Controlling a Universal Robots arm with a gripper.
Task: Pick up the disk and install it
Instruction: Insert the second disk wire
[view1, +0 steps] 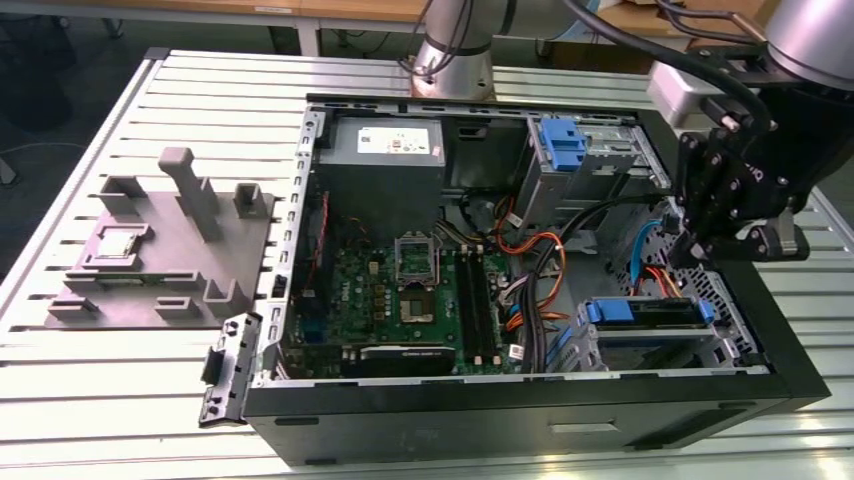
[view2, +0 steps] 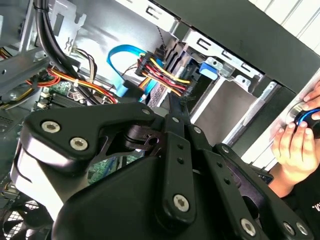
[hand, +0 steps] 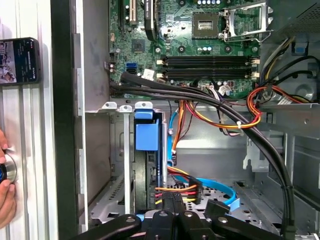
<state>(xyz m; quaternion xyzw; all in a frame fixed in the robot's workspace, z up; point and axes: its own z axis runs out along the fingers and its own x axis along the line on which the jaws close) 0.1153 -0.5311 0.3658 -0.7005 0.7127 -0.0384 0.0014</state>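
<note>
The disk (view1: 650, 312) sits in the drive bay at the front corner of the open computer case (view1: 534, 410), on the exterior view's right, with its blue carrier frame showing. In the first wrist view the disk (hand: 148, 170) stands on edge in the bay under a blue tab. In the second wrist view that blue tab (view2: 210, 69) shows beyond the wires. My gripper (view1: 683, 258) hangs just above the bay with its fingers together. Its tips (view2: 174, 102) (hand: 172, 207) end right at a connector with red, yellow and black wires (hand: 177, 191). Whether they touch the connector is hidden.
A grey plastic stand (view1: 174, 240) rests on the slatted table at the exterior view's left. The power-supply box (view1: 387, 150), motherboard (view1: 400, 290) and cable bundles (hand: 220, 107) crowd the case. A person's hand (view2: 292, 145) rests beside the case, near a phone (hand: 20, 60).
</note>
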